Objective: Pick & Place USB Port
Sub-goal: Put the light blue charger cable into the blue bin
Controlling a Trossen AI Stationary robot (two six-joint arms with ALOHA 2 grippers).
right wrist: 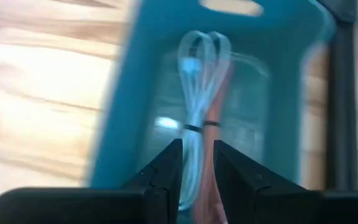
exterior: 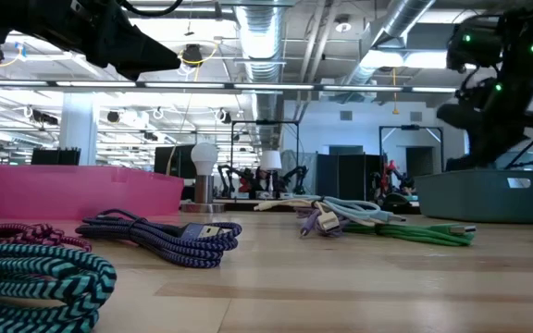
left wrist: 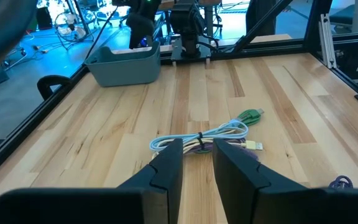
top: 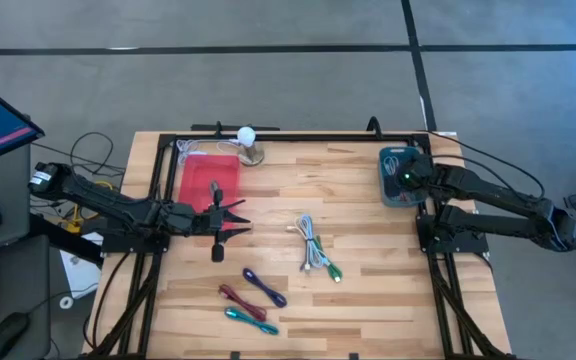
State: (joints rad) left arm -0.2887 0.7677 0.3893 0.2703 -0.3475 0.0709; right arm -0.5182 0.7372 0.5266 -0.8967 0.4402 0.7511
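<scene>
Clearly the bundled white-and-green USB cable lies straight ahead of the left gripper (fingers slightly apart, empty), its length running crosswise.

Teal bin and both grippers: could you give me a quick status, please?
Right gripper open above teal bin, bundled cable inside. Left gripper open, empty, near pink tray. Loose cables on table.

A tray is sitting at the desk's left rear, a bin at the right rear, and cables are lying between and nearer the front.
</scene>
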